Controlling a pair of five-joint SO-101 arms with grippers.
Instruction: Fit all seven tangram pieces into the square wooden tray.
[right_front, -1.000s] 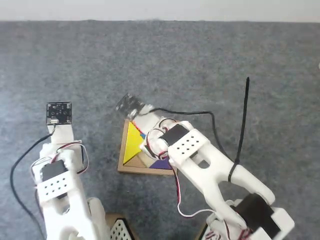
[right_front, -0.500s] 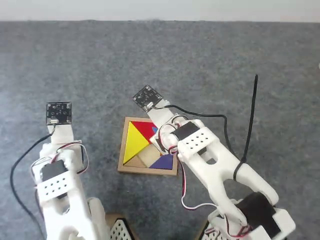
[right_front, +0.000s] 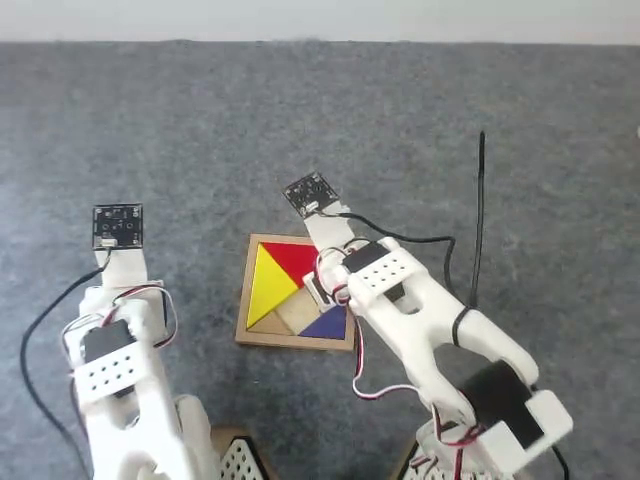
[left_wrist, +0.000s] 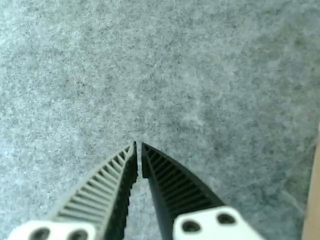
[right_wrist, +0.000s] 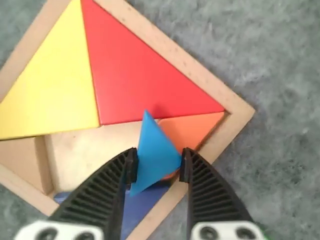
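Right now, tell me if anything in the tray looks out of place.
The blue triangle is not seated: it is held askew in the right gripper, over the orange piece, with bare tray floor beside it.

Square wooden tray (right_front: 243, 300) on grey felt table cover (right_front: 450, 120), yellow triangle (right_front: 265, 285) and red triangle (right_front: 290, 258) lying inside, pale wooden piece (right_front: 296, 316) and dark blue piece (right_front: 325, 325) along its near edge, right arm (right_front: 420, 320) over the tray's right side, left arm (right_front: 110, 360) well apart over the felt.
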